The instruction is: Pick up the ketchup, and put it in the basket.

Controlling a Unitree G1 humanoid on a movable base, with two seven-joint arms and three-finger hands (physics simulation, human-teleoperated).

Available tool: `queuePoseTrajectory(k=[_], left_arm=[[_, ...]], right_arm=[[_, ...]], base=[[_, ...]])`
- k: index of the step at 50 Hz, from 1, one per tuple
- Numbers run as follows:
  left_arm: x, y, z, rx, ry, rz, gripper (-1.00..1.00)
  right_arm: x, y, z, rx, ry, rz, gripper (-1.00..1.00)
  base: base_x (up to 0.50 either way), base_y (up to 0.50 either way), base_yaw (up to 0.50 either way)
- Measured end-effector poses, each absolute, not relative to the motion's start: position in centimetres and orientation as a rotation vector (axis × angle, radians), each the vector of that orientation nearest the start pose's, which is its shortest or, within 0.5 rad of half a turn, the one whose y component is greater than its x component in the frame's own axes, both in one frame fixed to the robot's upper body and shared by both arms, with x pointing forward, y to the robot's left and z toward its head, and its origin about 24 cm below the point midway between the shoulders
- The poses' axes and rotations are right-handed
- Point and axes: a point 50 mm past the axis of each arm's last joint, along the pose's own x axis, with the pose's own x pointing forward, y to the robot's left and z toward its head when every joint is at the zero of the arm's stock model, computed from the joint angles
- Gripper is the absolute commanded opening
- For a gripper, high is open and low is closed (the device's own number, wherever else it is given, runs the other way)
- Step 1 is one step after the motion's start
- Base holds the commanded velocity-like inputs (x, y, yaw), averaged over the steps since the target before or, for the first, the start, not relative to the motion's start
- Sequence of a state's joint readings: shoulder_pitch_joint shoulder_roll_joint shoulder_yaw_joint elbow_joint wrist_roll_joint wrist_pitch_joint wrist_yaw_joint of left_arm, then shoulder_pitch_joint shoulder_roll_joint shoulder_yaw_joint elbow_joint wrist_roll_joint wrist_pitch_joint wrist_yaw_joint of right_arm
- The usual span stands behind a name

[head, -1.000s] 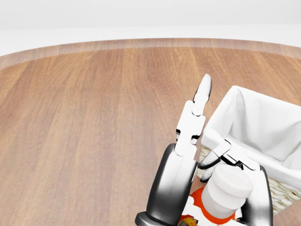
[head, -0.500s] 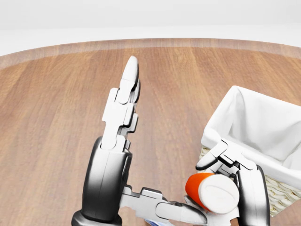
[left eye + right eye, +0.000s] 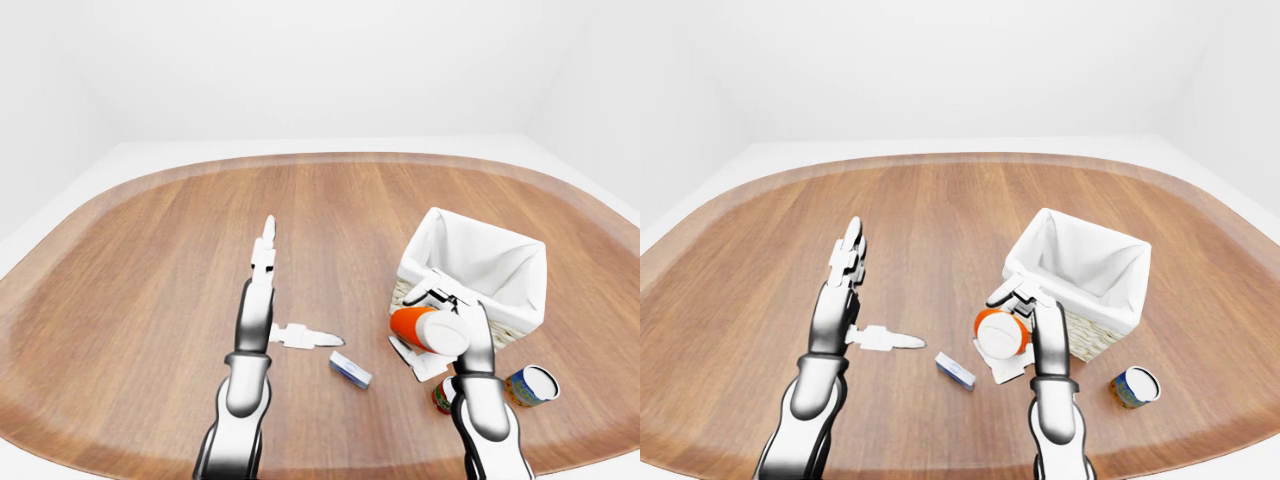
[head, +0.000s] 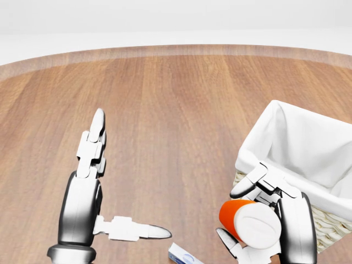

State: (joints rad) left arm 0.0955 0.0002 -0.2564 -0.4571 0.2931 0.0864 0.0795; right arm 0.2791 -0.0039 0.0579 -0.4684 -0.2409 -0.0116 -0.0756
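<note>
Behind the ketchup (image 4: 248,221), fingers (image 4: 258,177) partly hidden

No text, label or number can be read on anything in view.

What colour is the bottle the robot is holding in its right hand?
The ketchup is orange-red with a white cap, clearest in the head view.

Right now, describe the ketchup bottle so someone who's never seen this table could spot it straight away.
Find the white-lined basket on the right of the wooden table. At its near-left corner the right hand grips the ketchup bottle: orange-red with a broad white cap, lying sideways in the air, unlike the cans on the table.
</note>
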Motion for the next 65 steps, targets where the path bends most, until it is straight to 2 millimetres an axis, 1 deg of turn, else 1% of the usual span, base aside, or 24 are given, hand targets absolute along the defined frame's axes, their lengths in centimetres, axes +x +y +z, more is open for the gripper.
queuePoseTrajectory(k=[5, 10, 15, 21, 31, 39, 65], left_arm=[[22.8, 12.2, 9.0, 0.238, -0.201, -0.018, 1.00], [23.2, 13.7, 6.5, 0.254, -0.121, 0.027, 1.00], [23.4, 14.7, 5.0, 0.262, -0.072, 0.061, 1.00], [23.4, 15.5, 3.9, 0.269, -0.037, 0.087, 1.00], [23.5, 16.1, 2.8, 0.281, -0.002, 0.106, 1.00], [23.5, 16.3, 2.4, 0.286, 0.016, 0.112, 1.00], [23.4, 16.4, 2.2, 0.291, 0.025, 0.109, 1.00]], right_arm=[[19.7, -15.6, 9.3, -0.234, -0.217, -0.118, -1.00], [19.8, -15.6, 9.2, -0.235, -0.216, -0.118, -1.00], [19.9, -15.5, 9.1, -0.237, -0.213, -0.117, -1.00], [20.0, -15.5, 9.0, -0.238, -0.211, -0.118, -1.00], [20.1, -15.5, 9.0, -0.242, -0.208, -0.118, -1.00], [20.2, -15.5, 8.9, -0.246, -0.205, -0.118, -1.00], [20.5, -15.4, 8.7, -0.249, -0.190, -0.117, -1.00]], base=[[0.00, 0.00, 0.00], [0.00, 0.00, 0.00], [0.00, 0.00, 0.00], [0.00, 0.00, 0.00], [0.00, 0.00, 0.00], [0.00, 0.00, 0.00], [0.00, 0.00, 0.00]])
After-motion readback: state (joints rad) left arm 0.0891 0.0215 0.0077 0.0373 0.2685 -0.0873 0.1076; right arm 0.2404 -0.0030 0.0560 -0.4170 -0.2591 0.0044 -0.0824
